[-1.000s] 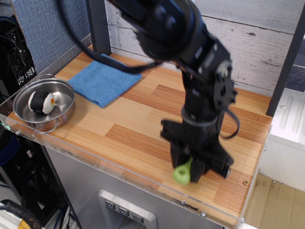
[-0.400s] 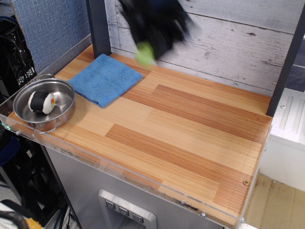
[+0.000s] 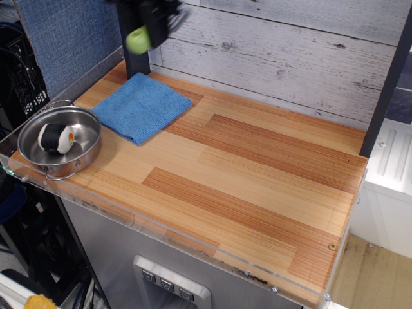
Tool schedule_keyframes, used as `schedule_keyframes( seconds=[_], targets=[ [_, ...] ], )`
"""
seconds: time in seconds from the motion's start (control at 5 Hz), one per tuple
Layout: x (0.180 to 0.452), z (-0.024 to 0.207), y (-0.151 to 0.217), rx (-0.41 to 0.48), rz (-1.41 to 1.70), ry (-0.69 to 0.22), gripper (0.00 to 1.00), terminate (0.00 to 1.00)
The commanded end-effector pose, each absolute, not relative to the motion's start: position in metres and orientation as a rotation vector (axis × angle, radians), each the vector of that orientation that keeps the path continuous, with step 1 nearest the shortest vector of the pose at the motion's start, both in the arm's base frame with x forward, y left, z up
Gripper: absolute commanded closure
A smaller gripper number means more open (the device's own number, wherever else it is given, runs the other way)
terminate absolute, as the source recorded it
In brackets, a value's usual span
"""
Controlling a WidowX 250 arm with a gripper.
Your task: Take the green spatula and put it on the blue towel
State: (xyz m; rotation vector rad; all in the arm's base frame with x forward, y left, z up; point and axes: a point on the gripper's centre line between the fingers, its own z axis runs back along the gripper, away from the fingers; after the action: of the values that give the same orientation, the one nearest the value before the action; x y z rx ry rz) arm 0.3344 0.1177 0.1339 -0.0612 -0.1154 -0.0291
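**Spatula aloft above the towel's far edge, release not yet made**

I have the gripper high at the top of my view, mostly cut off by the frame edge. Only the lime-green handle end of the green spatula shows, hanging out below the dark fingers; the grey blade is hidden up inside or behind them. From that I judge the fingers are clamped on the spatula somewhere along its upper handle or near the blade, though I cannot see the contact itself or how wide the jaws stand.

I expect the spatula to handle as a light, stiff plastic toy: no sag, little weight, nothing fragile. The chunky handle is the sensible place to hold it, and its smooth surface may slip if the squeeze is slack.

The blue towel lies flat on the wooden counter, at about 6 o'clock from the spatula and well below it. The steel bowl with a small toy in it sits near the towel at its 8 o'clock, apart from it. My judgement: I need to come down and slightly toward me before opening, so the spatula lands on the cloth's middle.
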Motion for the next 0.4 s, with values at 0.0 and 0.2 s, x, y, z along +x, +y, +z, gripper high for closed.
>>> schedule_keyframes(
  seconds=[0.0, 0.2],
  targets=[
    [0.323, 0.119, 0.199, 0.041, 0.009, -0.101, 1.00, 0.00],
    [0.313, 0.108, 0.201, 0.053, 0.014, -0.082, 1.00, 0.00]
  ],
)
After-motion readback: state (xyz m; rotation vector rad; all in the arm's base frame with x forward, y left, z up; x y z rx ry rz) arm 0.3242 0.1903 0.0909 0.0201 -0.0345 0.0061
